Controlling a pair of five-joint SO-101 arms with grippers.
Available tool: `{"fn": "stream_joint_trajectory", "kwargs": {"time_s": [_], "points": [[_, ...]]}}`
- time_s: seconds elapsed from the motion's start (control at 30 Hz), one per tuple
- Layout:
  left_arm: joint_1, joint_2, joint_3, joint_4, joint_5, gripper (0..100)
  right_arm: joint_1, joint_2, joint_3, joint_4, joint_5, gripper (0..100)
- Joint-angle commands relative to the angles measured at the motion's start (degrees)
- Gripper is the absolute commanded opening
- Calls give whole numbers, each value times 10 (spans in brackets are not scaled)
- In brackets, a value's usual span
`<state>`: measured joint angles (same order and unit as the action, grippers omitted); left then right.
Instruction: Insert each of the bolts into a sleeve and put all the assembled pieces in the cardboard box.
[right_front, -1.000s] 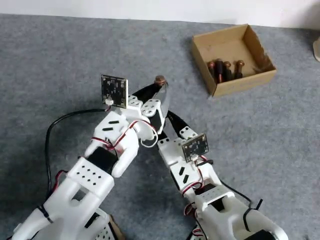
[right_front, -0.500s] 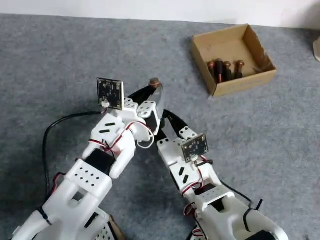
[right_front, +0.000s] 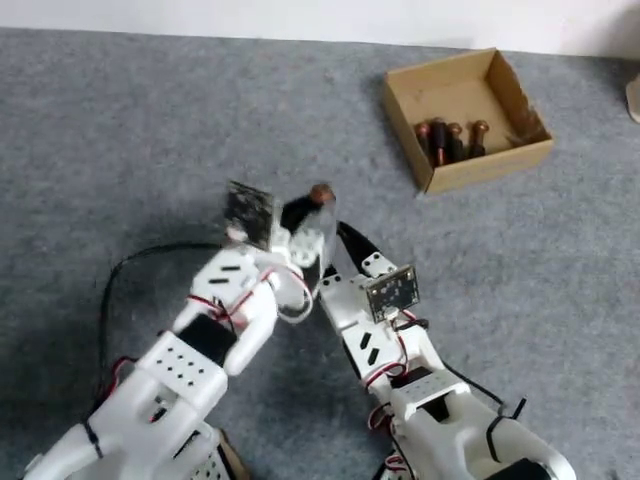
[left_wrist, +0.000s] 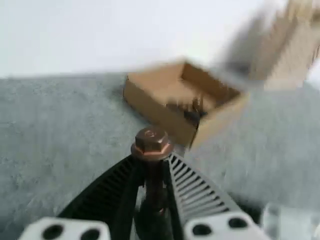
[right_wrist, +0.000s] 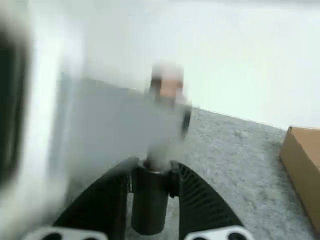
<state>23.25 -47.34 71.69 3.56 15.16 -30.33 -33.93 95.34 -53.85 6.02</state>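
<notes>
My left gripper (left_wrist: 152, 167) is shut on the shank of a copper bolt (left_wrist: 151, 143), whose hex head stands up above the fingers. From above, that bolt (right_front: 320, 193) sits mid-table at the tip of the left gripper (right_front: 316, 208). My right gripper (right_wrist: 150, 172) is shut on a dark cylindrical sleeve (right_wrist: 149, 202) held upright. Just beyond it are the blurred left arm and bolt head (right_wrist: 167, 82). In the high view the right gripper (right_front: 338, 240) lies right beside and below the left one. The cardboard box (right_front: 405, 100) holds several assembled pieces (right_front: 453, 138).
The box (left_wrist: 150, 97) lies ahead of the left gripper across grey carpet; its corner (right_wrist: 302, 165) shows beside the right gripper. A black cable (right_front: 110, 290) loops by the left arm. A pale wall borders the far edge of the carpet.
The left arm has come down a little, carrying the bolt lower. The right arm has barely moved.
</notes>
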Motion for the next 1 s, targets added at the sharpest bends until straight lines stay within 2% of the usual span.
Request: {"fn": "stream_joint_trajectory", "kwargs": {"time_s": [0.0,0.07,0.2,0.27,0.43,0.6,0.7,0.97], "points": [[-12,-7,35,-4,-22,11,17,-14,49,-3,0,5],[-12,-8,55,-4,-22,56,17,-14,49,-3,0,5],[-12,-9,81,-5,-15,259,17,-14,49,-3,0,5],[-15,-9,98,-5,12,362,18,-13,49,-2,0,5],[-32,-9,118,-3,33,531,19,-13,49,0,0,5],[-58,-9,117,-3,34,549,22,-12,50,0,0,5],[-73,-8,117,-3,34,549,54,-12,49,22,4,5],[-84,-6,117,-3,32,549,189,-13,-95,293,0,5]]}}
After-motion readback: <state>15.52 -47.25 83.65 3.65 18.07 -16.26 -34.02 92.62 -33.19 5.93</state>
